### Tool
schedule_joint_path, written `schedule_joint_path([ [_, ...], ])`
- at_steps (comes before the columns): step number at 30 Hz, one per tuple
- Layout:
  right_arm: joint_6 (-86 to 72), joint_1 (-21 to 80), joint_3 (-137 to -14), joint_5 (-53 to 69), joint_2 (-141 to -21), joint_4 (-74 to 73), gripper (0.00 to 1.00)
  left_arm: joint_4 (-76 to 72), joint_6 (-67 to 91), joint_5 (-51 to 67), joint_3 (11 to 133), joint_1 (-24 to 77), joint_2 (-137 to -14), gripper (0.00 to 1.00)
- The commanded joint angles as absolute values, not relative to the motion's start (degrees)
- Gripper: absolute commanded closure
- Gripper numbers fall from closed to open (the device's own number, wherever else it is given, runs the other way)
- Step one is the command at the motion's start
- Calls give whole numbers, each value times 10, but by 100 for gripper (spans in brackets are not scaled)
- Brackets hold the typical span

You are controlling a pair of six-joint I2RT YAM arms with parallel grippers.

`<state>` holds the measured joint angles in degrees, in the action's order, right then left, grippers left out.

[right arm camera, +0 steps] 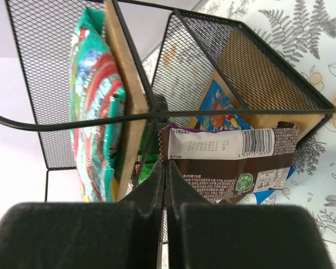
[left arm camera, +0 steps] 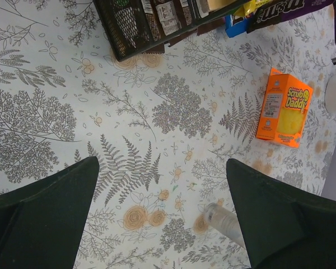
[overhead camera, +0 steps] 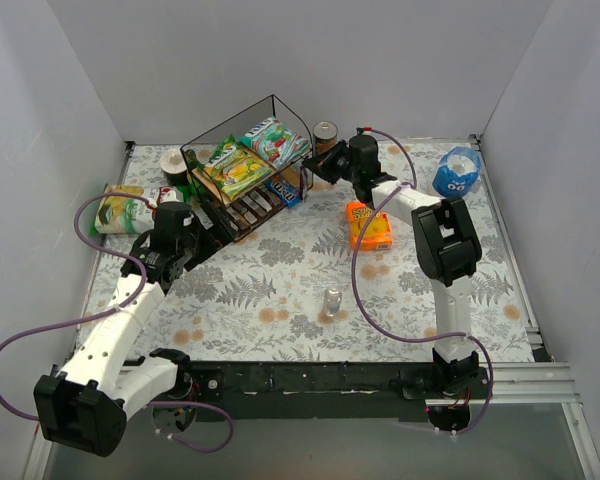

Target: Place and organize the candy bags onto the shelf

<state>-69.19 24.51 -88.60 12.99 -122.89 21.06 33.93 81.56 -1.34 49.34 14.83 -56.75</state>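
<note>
**Right arm feeding the dark brown wrapper into the lower tier, left arm idle**

- Step: right gripper (right arm camera: 166, 168) is at the right end of the shelf (right arm camera: 241, 61). Its fingers are pressed together and look pinched on the near edge of the dark brown wrapper (right arm camera: 229, 162). The wrapper hangs at the mouth of the lower tier and part of it is outside the wire frame. I can't tell whether it rests on the lower board.
- Already up top: the teal-white bag (right arm camera: 95, 101) and the green-yellow bag (overhead camera: 235, 168) lie side by side on the upper board. The small blue pack (right arm camera: 217, 106) sits in the lower tier behind the wrapper. The wrapper's purple side (left arm camera: 291, 8) pokes out at the same end.
- Left gripper (left arm camera: 162, 168) has its fingers spread wide with nothing between them. It hovers over bare tablecloth in front of the shelf.
- Left to do, my read: 1 loose pale-green bag (overhead camera: 120, 208) lies on the table left of the shelf, near the left arm.
- Next move needs the wrapper released and then gripped again. The blue pack crowds that end, so a hard shove could knock it out.
- Not task items: the orange box (overhead camera: 370, 225), the blue pouch (overhead camera: 457, 172) and the small metal cylinder (overhead camera: 332, 300).
</note>
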Motion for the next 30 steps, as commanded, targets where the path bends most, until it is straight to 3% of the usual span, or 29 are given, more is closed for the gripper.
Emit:
schedule_joint_path([
  [1,-699,250,-927,121,-1220,261,99,349,805,-31,517,150,-554,2],
  [11,-694,250,-871,112,-1190,280,99,344,805,-33,515,150,-556,2],
  [19,-640,250,-779,117,-1099,104,99,337,806,-30,508,150,-558,2],
  [24,-632,250,-665,94,-1033,102,99,329,806,-23,507,150,-563,2],
  [30,-646,255,-642,72,-1020,34,99,327,803,-17,506,151,-563,2],
])
